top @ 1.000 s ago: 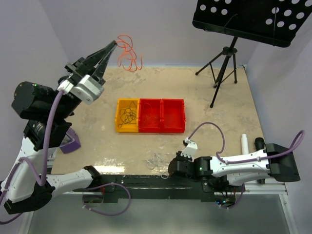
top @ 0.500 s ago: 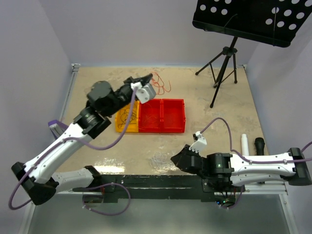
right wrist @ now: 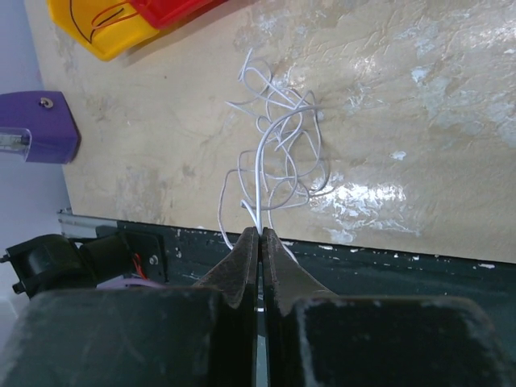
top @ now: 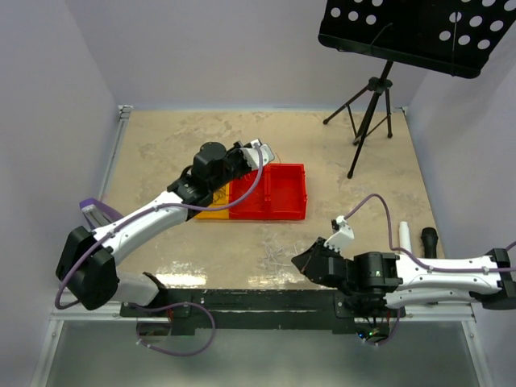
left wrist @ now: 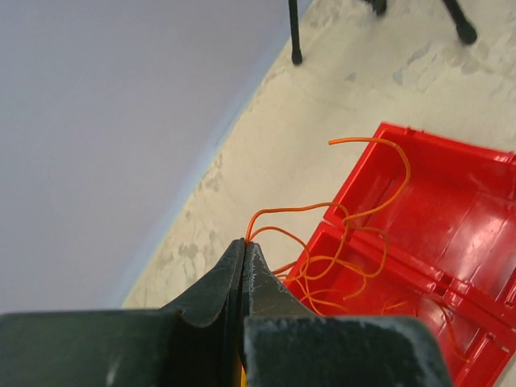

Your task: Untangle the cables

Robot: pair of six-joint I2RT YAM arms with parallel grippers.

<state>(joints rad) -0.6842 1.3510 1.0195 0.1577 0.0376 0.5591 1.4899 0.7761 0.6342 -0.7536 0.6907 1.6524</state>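
Observation:
My left gripper (left wrist: 244, 242) is shut on one end of an orange-red cable (left wrist: 348, 240). The cable's loops trail down into the left compartment of the red bin (left wrist: 476, 218). From above, that gripper (top: 264, 151) hangs over the bin's back edge. My right gripper (right wrist: 260, 231) is shut on a strand of the white cables (right wrist: 278, 153), a loose tangle lying on the table just past the near edge. In the top view it (top: 298, 260) sits beside that pale tangle (top: 274, 256). A black cable (right wrist: 77, 13) lies in the yellow bin (right wrist: 97, 36).
The yellow bin (top: 211, 213) adjoins the red bin (top: 282, 197) at mid-table. A tripod stand (top: 369, 113) with a black perforated tray stands at the back right. A purple block (top: 98, 211) lies at the left edge, and white and black cylinders (top: 405, 239) at the right.
My left arm has swung down from high at the back left to above the red bin, carrying the orange-red cable. My right gripper has shifted slightly right along the near edge.

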